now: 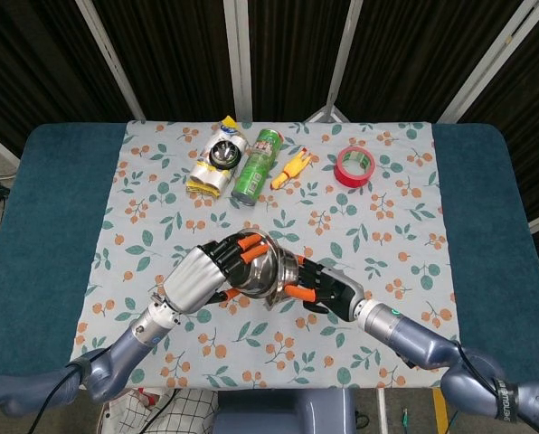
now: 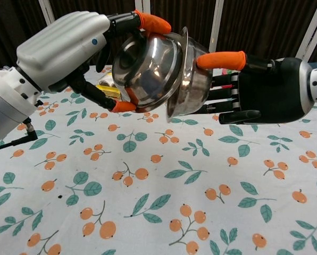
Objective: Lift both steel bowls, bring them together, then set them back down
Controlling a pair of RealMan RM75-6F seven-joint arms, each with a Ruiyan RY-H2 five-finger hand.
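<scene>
Across the top of the head view, a row of obstacles lies on the tablecloth (image 1: 387,226): a snack bag (image 1: 213,159), a green can (image 1: 257,165), a yellow toy (image 1: 293,166) and red tape (image 1: 354,165). Bare cloth lies at centre-left, centre-right and along the lower edge.

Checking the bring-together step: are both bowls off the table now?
Yes. Left bowl and right bowl are held above the cloth, rims meeting.

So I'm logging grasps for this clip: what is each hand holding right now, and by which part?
The left hand grips one steel bowl across its rim; the right hand grips the other steel bowl by its outer side wall.
</scene>
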